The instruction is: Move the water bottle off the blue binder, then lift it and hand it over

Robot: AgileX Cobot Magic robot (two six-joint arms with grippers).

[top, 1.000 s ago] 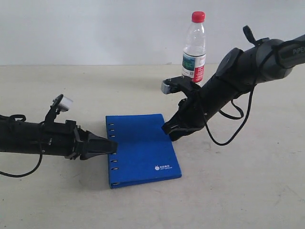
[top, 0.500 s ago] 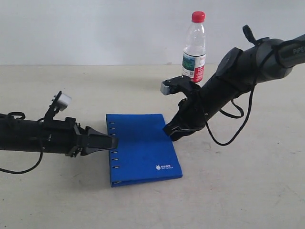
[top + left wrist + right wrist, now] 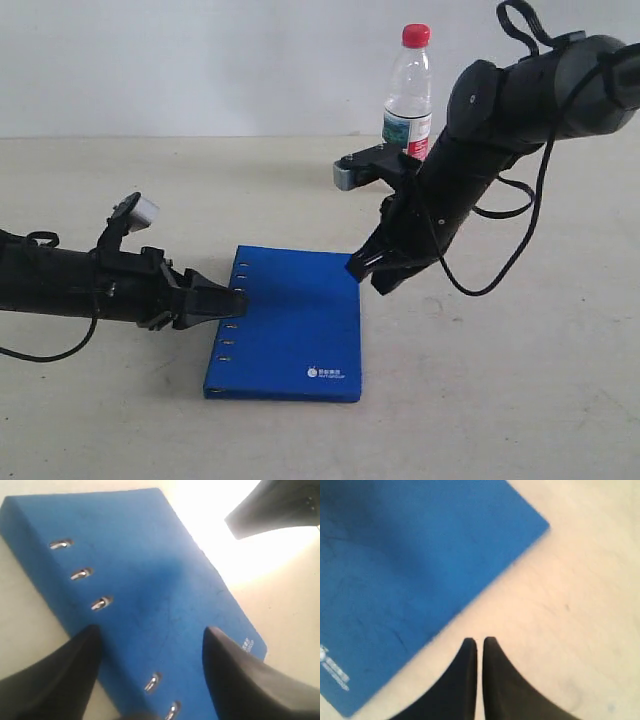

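A: At the back of the pale tabletop (image 3: 520, 390), what have you got?
B: Small clear plastic water bottle (image 3: 408, 100), red screw cap (image 3: 416, 35), red, white and green label. Upright on the table, behind the right arm, well apart from the binder.
A: Binder?
B: Flat, deep-blue, roughly square ring binder (image 3: 290, 330), closed, lying mid-table. Small white logo (image 3: 328, 373) near the front corner, metal rivets (image 3: 101, 603) along the spine. Nothing on its cover.
A: Left claw?
B: Black left gripper (image 3: 232, 300), arm low and nearly level, tips at the spine edge. In the left wrist view its fingers (image 3: 235, 680) are spread wide over the spine side of the cover, rivets between them, nothing held. Contact with the cover: cannot tell, too close and dark.
A: Right claw?
B: Black right gripper (image 3: 368, 272) points down just beside the binder's far right corner. In the right wrist view the fingertips (image 3: 469, 647) are nearly together, only a thin slit, over bare table next to the blue edge (image 3: 395, 555). Empty.
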